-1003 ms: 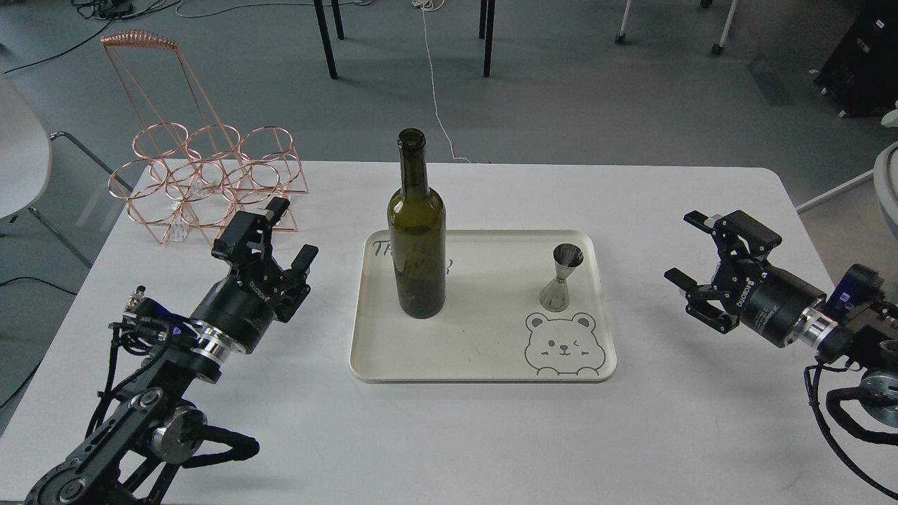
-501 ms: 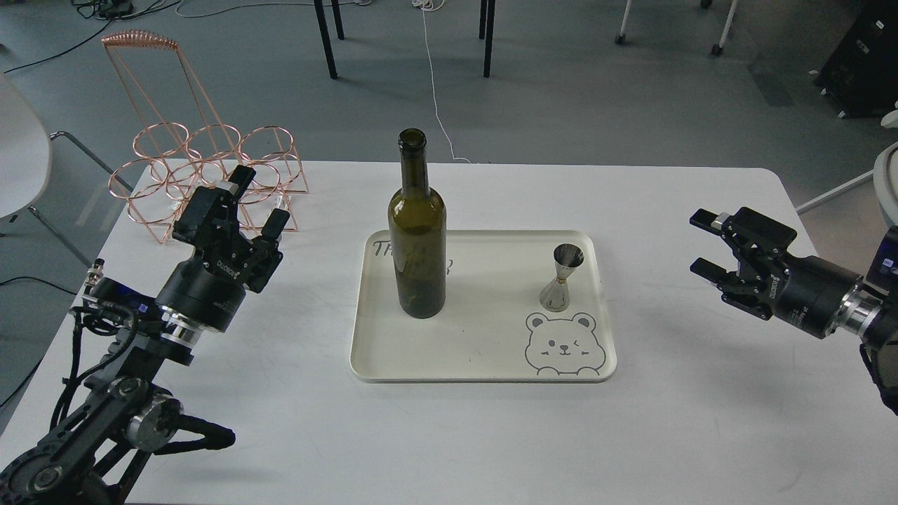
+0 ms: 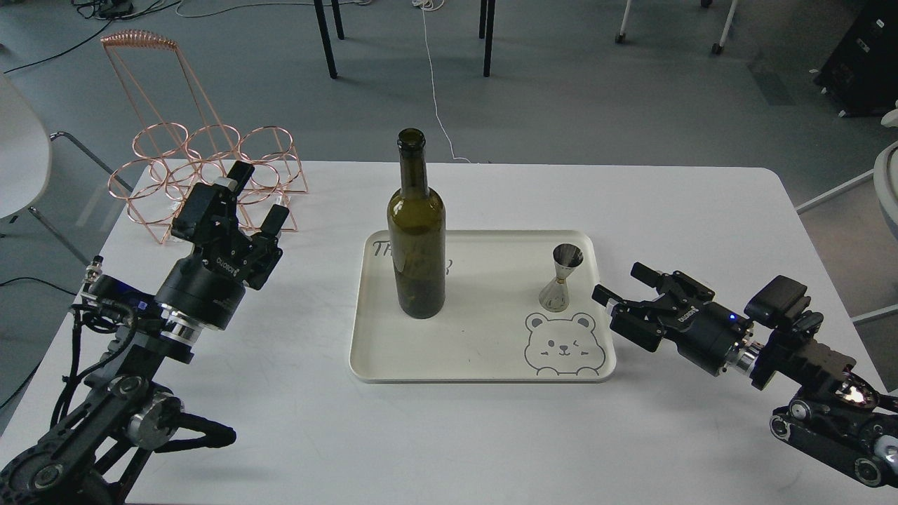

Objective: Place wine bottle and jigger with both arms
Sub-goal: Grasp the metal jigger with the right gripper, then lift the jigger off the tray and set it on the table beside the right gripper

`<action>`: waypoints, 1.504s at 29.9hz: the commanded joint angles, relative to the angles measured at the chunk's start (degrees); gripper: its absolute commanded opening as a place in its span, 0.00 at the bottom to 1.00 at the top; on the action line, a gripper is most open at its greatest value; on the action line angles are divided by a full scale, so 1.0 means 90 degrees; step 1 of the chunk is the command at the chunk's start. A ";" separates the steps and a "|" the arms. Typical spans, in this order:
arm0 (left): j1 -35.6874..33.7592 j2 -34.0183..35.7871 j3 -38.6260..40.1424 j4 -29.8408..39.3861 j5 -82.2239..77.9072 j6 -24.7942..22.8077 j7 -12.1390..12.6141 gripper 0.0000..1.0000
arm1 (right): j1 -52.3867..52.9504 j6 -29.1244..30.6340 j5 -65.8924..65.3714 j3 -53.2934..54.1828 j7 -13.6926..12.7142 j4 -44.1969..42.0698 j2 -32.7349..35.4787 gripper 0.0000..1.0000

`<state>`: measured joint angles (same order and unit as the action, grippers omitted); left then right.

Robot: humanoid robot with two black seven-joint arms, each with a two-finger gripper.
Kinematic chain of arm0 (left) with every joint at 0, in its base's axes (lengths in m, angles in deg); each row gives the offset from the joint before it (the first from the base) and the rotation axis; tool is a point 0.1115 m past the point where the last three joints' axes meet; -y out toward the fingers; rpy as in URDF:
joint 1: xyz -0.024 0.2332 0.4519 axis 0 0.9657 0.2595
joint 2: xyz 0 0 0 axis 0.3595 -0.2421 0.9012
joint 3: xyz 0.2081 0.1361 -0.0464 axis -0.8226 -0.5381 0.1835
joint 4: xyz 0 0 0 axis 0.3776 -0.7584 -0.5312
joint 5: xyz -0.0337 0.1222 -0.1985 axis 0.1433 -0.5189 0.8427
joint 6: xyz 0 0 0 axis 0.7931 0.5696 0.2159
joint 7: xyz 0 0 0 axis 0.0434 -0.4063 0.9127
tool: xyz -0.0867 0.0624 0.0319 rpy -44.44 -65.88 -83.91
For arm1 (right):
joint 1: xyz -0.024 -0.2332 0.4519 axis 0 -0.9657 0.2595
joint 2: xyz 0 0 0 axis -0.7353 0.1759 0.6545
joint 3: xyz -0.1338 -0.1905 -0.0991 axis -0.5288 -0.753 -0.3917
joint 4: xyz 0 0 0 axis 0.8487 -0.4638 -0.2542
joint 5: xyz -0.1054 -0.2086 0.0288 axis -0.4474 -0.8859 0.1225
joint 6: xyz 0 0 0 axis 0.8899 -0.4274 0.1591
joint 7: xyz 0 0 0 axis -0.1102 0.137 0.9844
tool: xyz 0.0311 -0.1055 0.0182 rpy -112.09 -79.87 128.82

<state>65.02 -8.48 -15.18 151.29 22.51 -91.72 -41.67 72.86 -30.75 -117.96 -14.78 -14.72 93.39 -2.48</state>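
Head view: the wine bottle [image 3: 417, 231] and the jigger [image 3: 563, 278] are seen upright on the cream tray [image 3: 484, 365] on the desk [image 3: 449, 435]. Both the left gripper [image 3: 258, 198] and right gripper [image 3: 623, 282] are shown with jaws spread, holding nothing.

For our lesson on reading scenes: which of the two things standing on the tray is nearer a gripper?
The jigger, the short silver cup near the right gripper; the tall green bottle stands farther from either gripper.
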 commanded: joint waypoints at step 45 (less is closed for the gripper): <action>-0.0005 0.0156 0.0069 0.0186 0.0011 -0.0010 0.0000 0.98 | 0.0561 -0.0004 0.0168 0.0554 -0.0001 -0.0702 0.0112 0.21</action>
<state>64.97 -7.02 -14.41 152.57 22.61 -91.82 -41.67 79.03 -30.79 -118.68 -10.51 -14.73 86.25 -4.99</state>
